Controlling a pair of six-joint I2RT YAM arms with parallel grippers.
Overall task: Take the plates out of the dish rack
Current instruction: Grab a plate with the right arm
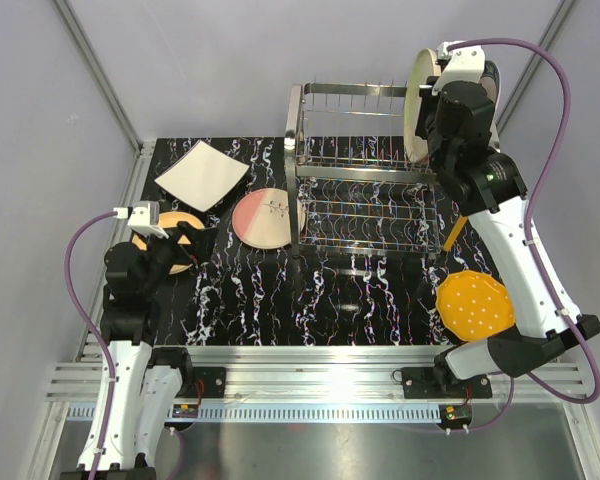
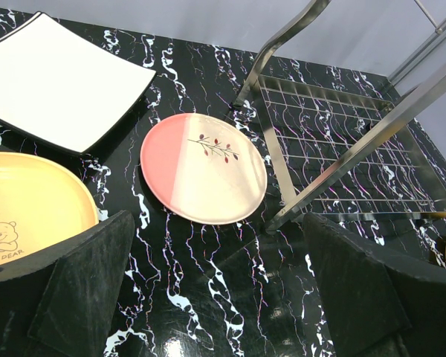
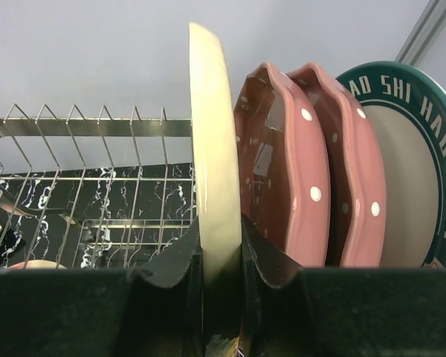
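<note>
The right hand is clamping the rim of a cream plate that is standing on edge at the right end of the dish rack, one finger pressing against each face. Whether the plate's lower edge is resting among the tines cannot be told. Just beside it, two pink polka-dotted plates are standing upright and close together, and a green-rimmed plate with white lettering is standing beyond them. Four more plates are lying flat on the black marbled desk. A white square plate is sitting toward the far left, and a pink-and-cream plate with a twig motif is lying just beside the rack's left leg. A yellow-orange plate with a small bear drawing is lying near the left arm. An orange polka-dotted plate is lying in front of the rack, beside the right arm. The left hand is hovering well above the desk at the yellow-orange plate's edge, its jaws spread wide and gripping nothing.
</note>
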